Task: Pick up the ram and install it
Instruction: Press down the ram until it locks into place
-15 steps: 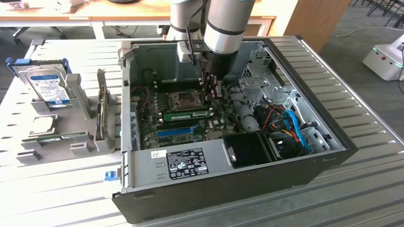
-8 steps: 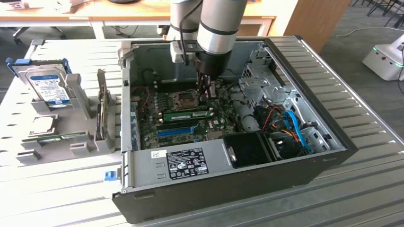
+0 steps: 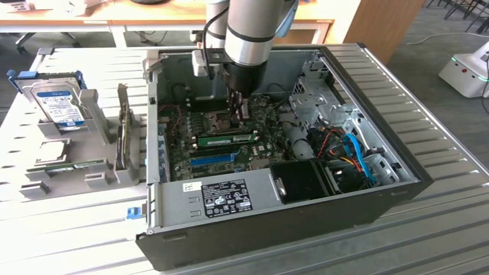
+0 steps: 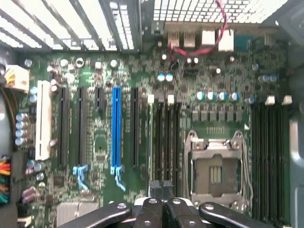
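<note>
— What did the exterior view show?

— The arm reached down into the open computer case. Its gripper hung over the motherboard with the jaws drawn together. The ram stood on edge on the board, between the blue slot and the gripper, just below the fingertips. I couldn't tell whether they touched it.

— Anything outside the case?

— A hard drive sat in a grey holder on the exterior view's left, well apart.

— And the wrist view?

— The gripper hovered over the dark slots between the blue slot and the CPU socket, its black fingers pressed close together. Which slot carried the ram, I couldn't tell.
</note>
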